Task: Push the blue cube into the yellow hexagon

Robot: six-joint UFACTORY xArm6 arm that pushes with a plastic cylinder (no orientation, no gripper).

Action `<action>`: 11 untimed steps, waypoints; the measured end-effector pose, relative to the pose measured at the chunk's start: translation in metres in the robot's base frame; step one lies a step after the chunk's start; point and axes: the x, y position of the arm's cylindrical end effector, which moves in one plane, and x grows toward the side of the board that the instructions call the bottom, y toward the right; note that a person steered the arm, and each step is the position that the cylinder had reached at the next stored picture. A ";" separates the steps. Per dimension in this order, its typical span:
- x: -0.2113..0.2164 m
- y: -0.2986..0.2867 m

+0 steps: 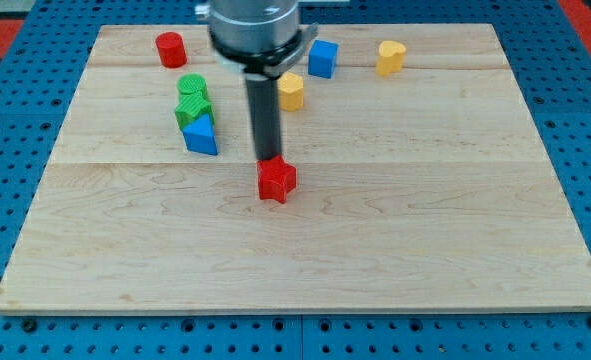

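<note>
Beside yellow hexagon (291, 91), blue cube (323, 59) upright, squarish

One view only, so nothing is shared between cameras; it looks from in front of the wooden board (305, 270) and above it, tilted downward, so the near edge runs along the view's bottom and the far edge lies close to the view's top; the board narrows toward the top, which shows the slant; it stands near enough that the board fills almost the whole width, with only a strip of the blue perforated table (585, 90) around it; the arm's housing (255, 30) is cut off at the view's top; my tip (268, 160) sits slightly left of the view's centre.
</note>
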 end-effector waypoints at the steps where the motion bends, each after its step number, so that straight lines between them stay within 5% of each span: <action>1: -0.051 0.029; 3: -0.149 0.089; 6: -0.212 0.046; 11: -0.137 -0.009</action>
